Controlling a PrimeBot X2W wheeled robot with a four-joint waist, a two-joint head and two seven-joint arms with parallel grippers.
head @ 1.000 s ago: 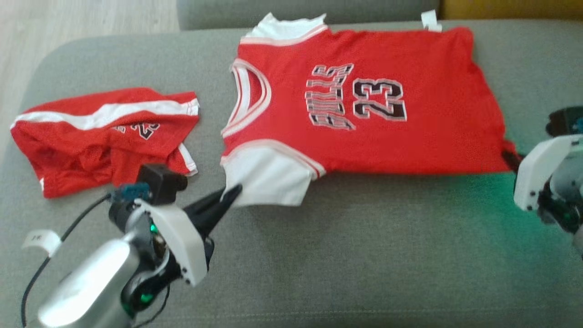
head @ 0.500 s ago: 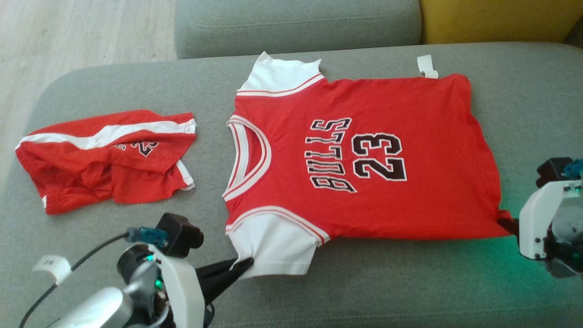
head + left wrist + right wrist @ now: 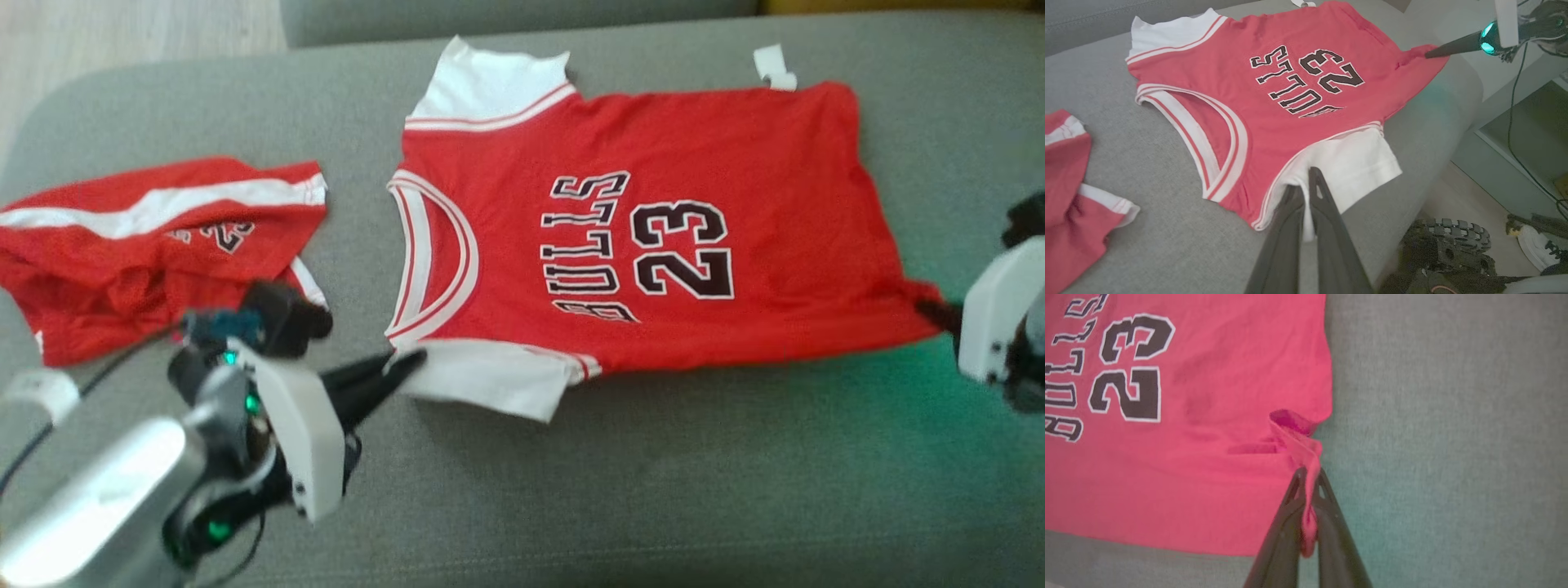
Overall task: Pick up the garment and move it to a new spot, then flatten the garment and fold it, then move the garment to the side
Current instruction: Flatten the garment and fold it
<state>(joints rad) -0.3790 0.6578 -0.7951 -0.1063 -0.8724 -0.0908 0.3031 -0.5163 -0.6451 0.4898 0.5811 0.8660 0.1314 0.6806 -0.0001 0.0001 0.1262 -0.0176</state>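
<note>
Since half a second ago the near white sleeve (image 3: 490, 380) has been drawn up and in toward the chest, so it reads as a narrower strip than before, though the head camera has shifted too. That sleeve belongs to the red basketball jersey with white trim and black "BULLS 23" lettering (image 3: 694, 163), which lies spread face-up across the middle of the grey fabric sofa cushion (image 3: 653, 490), neck toward the robot's left. From the head, the left gripper (image 3: 411, 359) has its dark fingers pressed together on the sleeve's edge, and the right gripper (image 3: 932, 309) meets the near hem corner, its grip too blurred to read there. The right wrist view settles it: the right gripper (image 3: 1308, 475) pinches a bunched, raised fold of red hem. The left wrist view shows the left gripper (image 3: 1302, 183) clamped on the sleeve beside its red-and-white seam, and adds, past the cushion's edge, pale floor (image 3: 1457, 196) and a dark knobbly tyre (image 3: 1453, 241). Crumpled red shorts with a white stripe (image 3: 122, 261) lie apart on the left, and a small white tag (image 3: 774, 67) pokes out at the far hem.
</note>
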